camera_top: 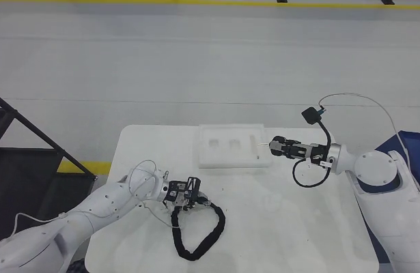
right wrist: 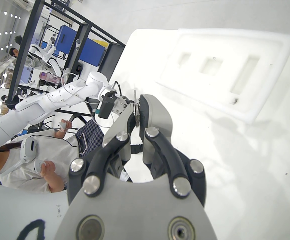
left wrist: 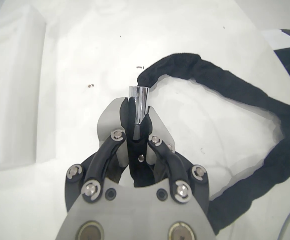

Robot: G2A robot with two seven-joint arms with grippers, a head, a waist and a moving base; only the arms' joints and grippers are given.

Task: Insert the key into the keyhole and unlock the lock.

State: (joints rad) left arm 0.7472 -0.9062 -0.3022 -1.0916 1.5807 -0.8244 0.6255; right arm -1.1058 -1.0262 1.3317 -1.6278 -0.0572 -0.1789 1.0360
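Left tool (left wrist: 138, 112) is clamped on the chrome lock barrel (left wrist: 138, 93) of the black chain (left wrist: 235, 88) lying on the worktop (left wrist: 185, 26), while right tool (right wrist: 138, 107) pinches the key (right wrist: 135, 113) well apart, so insertion and unlocking seemingly remain.

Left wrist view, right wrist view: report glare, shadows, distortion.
Left wrist view: glare washes out the white table, the foam tray barely stands out, the chrome lock cylinder shows bright reflections. Right wrist view: the wide lens curves the tray's edges; soft shadows lie on the table beside it.
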